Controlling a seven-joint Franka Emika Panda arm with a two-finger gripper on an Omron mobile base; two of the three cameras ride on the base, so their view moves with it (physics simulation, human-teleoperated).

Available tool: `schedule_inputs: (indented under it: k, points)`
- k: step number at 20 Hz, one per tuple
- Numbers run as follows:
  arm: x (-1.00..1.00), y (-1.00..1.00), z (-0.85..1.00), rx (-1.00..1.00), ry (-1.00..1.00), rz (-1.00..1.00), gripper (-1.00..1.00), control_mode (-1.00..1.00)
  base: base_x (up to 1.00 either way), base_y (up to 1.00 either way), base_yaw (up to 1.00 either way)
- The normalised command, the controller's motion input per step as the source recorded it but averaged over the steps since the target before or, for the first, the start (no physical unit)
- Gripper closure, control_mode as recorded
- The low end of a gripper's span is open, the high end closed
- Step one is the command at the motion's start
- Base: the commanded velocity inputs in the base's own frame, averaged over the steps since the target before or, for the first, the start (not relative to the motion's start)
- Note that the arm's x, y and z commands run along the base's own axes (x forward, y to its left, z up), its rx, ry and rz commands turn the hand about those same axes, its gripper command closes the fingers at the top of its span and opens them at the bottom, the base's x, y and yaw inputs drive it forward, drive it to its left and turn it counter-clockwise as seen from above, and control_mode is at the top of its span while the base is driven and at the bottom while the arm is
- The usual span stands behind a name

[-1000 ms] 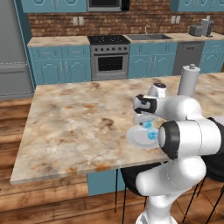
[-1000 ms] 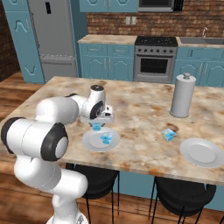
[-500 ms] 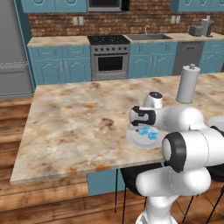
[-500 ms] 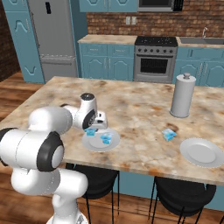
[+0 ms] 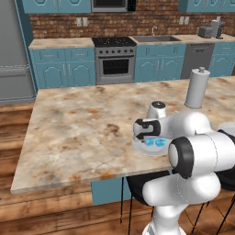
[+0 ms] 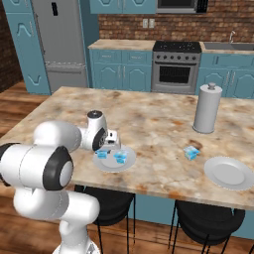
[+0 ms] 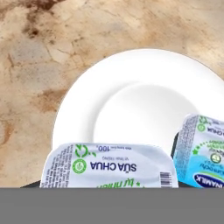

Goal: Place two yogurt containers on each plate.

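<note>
Gripper (image 6: 110, 147) low over the near plate (image 6: 115, 165) on the marble island counter (image 6: 149, 119), jaws drawn in around a yogurt container (image 7: 109, 168) held just above the plate (image 7: 131, 109). Second yogurt container (image 7: 199, 151) sits on the same plate, just beside the held one; in the right base view both read as small blue cups (image 6: 120, 157). Farther along the counter, one more yogurt container sits on bare counter, near the second plate (image 6: 230, 173). Paper-towel roll (image 6: 205, 108) stands upright behind it.
</note>
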Motion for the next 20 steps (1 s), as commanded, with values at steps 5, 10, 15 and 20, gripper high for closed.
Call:
schedule_inputs:
  k: [5,10,15,20]
  points:
    - [0.0,0.0,-0.13,0.0,0.01,-0.01,1.0,-1.0,0.0,0.0,0.0]
    - [0.0,0.02,-0.12,-0.01,0.0,0.0,1.0,-1.0,0.0,0.0,0.0]
    - [0.0,0.1,-0.18,-0.04,0.0,0.0,-1.0,-1.0,0.0,0.0,0.0]
    - [0.0,0.02,-0.03,-0.02,0.0,0.0,-1.0,-1.0,0.0,0.0,0.0]
